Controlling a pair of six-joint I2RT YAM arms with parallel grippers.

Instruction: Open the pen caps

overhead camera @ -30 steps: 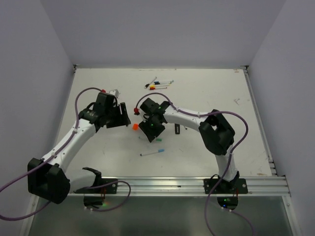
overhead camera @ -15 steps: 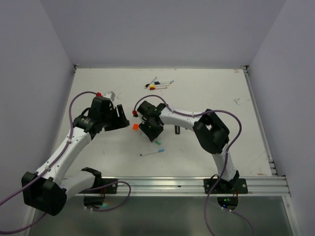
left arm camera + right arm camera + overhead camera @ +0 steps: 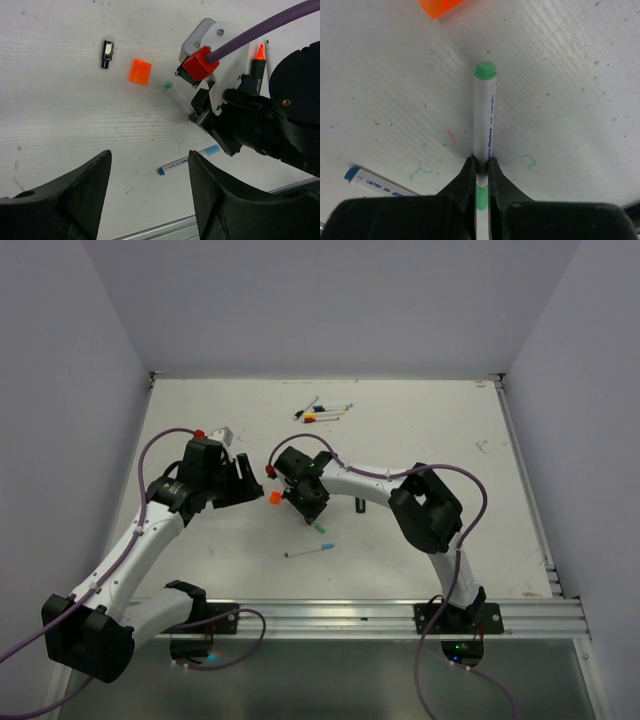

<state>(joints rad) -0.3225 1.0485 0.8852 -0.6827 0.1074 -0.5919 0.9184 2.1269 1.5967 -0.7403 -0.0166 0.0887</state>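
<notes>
Since my right gripper (image 3: 481,167) is clamped tight on the green pen (image 3: 485,120), which lies flat on the table (image 3: 570,75) near the loose orange cap (image 3: 140,72), and my left gripper (image 3: 149,167) hangs wide open with nothing in it, I'd guess left pinches the green end (image 3: 485,70) next and pulls straight.

Green pen (image 3: 485,120) rear clear of right fingers (image 3: 462,180); blue pen (image 3: 367,180) half-covered.

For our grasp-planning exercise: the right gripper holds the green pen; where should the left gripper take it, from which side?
Probably its green end, from that free end: the right gripper is shut on the green pen, leaving only that end clear. The left gripper is open.
</notes>
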